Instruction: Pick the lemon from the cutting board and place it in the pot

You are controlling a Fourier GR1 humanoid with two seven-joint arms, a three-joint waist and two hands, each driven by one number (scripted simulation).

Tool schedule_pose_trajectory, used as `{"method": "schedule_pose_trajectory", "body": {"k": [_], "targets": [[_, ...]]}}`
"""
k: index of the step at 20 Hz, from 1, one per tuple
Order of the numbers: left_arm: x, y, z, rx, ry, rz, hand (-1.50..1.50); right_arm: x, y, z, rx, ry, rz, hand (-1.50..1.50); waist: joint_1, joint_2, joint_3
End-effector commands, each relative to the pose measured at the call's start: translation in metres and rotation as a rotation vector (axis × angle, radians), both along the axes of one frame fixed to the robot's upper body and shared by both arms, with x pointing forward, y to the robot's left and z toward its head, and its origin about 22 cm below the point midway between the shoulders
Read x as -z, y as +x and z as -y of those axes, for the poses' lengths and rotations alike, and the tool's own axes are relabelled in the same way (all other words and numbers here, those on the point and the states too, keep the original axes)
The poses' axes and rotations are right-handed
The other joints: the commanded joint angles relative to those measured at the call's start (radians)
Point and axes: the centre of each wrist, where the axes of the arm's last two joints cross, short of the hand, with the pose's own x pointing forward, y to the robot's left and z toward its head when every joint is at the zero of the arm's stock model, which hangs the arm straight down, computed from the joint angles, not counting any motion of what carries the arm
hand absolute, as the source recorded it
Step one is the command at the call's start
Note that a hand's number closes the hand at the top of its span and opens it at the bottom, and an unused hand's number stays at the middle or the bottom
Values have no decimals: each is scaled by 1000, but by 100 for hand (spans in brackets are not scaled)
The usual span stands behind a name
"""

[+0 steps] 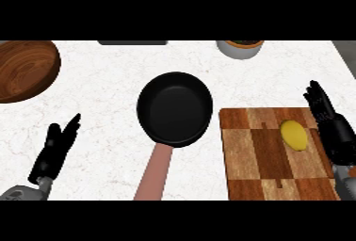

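A yellow lemon (295, 134) lies on the wooden cutting board (257, 160) at the right, toward its upper right part. The black pot (174, 108), shaped like a pan with a long pinkish handle (154, 173), sits in the middle of the counter, left of the board. My right hand (332, 128) stands open with fingers straight, just right of the lemon, over the board's right edge, not touching the fruit. My left hand (55, 149) rests open at the lower left, fingers up, holding nothing.
A large wooden bowl (22, 69) sits at the upper left. A grey cup with dark contents (240, 48) stands at the top, right of centre. A dark flat object (132, 42) shows at the top edge. White marble counter (97, 108) surrounds everything.
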Motion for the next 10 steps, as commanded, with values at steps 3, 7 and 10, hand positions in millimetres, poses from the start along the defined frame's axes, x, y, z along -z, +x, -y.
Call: {"method": "schedule_pose_trajectory", "body": {"k": [3,7,10], "targets": [[-16,12,14,112,-112,89,0,-6,-3,-2,-130,-24,-147,150,-8,1,-10],[-9,8,51,194,-192,104,0,-42,-2,65,44,-621,-82,150,-39,-7,-37],[-2,0,72,228,-260,127,0,-3,-2,3,269,-249,260,-150,-37,-7,-8]]}}
